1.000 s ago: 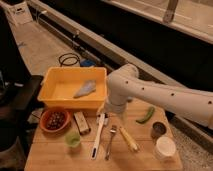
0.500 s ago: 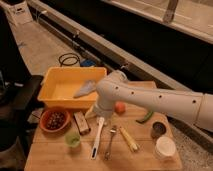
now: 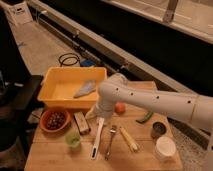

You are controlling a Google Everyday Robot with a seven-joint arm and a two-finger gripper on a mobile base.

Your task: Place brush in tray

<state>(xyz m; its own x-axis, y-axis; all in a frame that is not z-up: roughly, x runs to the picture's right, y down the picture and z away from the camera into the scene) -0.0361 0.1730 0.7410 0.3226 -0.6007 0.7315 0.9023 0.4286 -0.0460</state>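
Observation:
The brush (image 3: 97, 139) lies on the wooden table, white handle running from near the tray down to a dark end by the front edge. The yellow tray (image 3: 48, 94) stands at the table's back left and holds a grey cloth (image 3: 85, 89). My gripper (image 3: 96, 114) is at the end of the white arm, well above the brush's upper end, just in front of the tray's near wall. The arm hides the top of the brush.
An orange-red bowl (image 3: 55, 120), a wooden block (image 3: 81, 123) and a green cup (image 3: 73, 140) lie left of the brush. A fork (image 3: 111, 142), yellow corn stick (image 3: 129, 139), orange ball (image 3: 120, 107), green pepper (image 3: 145, 118), dark can (image 3: 159, 130) and white cup (image 3: 165, 148) lie right.
The arm has swung left and down, from the table's middle to the brush's upper end by the tray. The brush has not moved.

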